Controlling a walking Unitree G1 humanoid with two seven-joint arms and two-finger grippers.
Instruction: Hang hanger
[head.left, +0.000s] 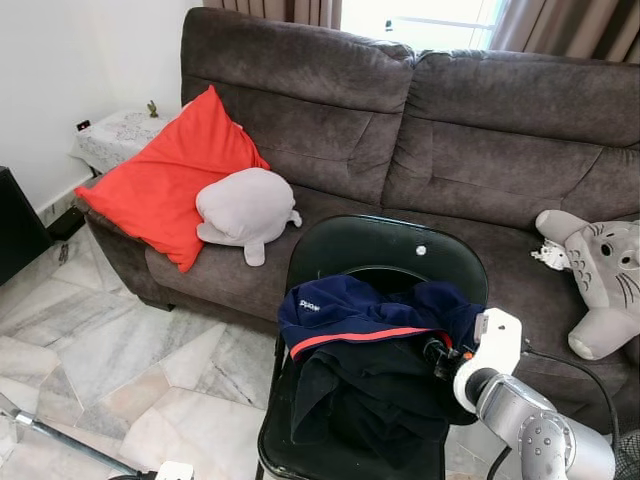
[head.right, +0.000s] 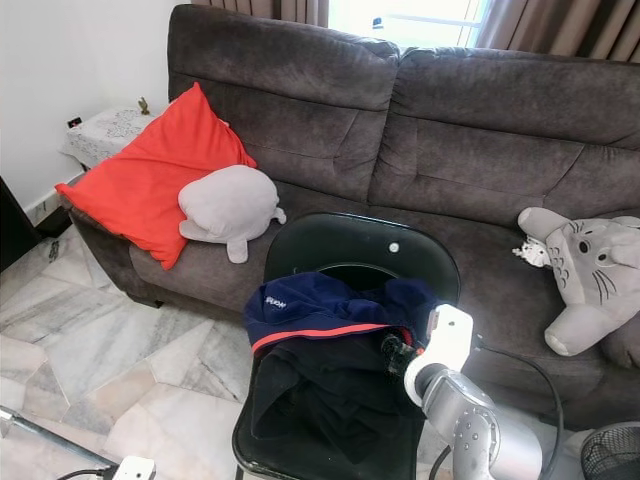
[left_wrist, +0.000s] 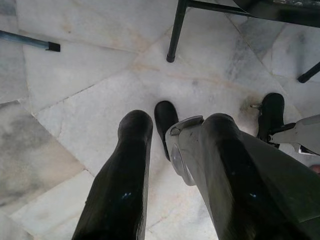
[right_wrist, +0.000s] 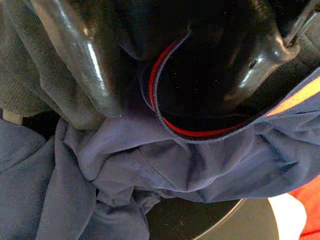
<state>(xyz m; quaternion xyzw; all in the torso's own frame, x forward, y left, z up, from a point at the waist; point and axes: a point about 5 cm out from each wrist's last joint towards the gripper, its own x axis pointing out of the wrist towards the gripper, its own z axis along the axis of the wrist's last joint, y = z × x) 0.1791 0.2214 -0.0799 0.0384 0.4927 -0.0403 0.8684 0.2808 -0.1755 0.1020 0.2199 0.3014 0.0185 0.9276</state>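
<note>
Garment: navy jacket (head.left: 375, 315) with a red stripe, heaped on the black chair (head.left: 385, 250) before the sofa (head.left: 470, 130).
Right tool (right_wrist: 165, 65): fingers pressed into the jacket's folds, spread open.
Left tool (left_wrist: 167, 150): spread apart over the marble floor (left_wrist: 75, 75).

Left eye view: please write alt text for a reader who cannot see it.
The robot's right pincer reaches into a navy garment with a red stripe, heaped with dark clothes on a black chair. Behind stands a grey-brown sofa holding a red cushion, a pale grey plush and a grey cat-like plush, on a marble floor.
</note>
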